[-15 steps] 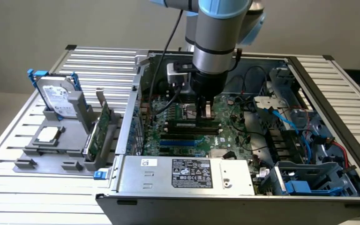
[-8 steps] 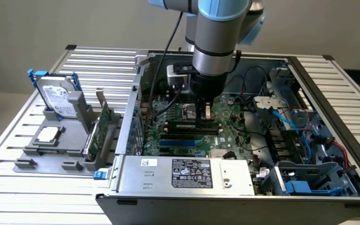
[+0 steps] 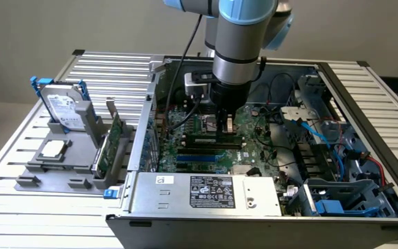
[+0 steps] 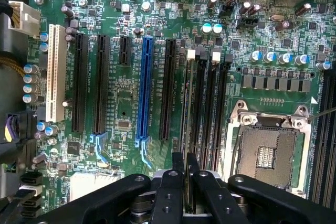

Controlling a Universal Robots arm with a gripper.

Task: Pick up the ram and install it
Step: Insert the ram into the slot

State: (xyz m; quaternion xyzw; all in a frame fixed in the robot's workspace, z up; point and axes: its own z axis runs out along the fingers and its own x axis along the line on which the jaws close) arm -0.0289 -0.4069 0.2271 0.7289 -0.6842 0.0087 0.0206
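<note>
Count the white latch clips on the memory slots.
2 white clips. One ends the slot in line with the ram; the other is nearer the CPU socket. More may hide behind the gripper.

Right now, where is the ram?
In the wrist view, the ram is held edge-on in the gripper, over the black memory slots beside the empty CPU socket.

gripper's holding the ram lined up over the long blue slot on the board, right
Not quite. The gripper is shut on the ram, but the wrist view shows the stick lined up over the black memory slots beside the CPU socket, not over the blue slot, which lies apart from it with another black slot between them.
</note>
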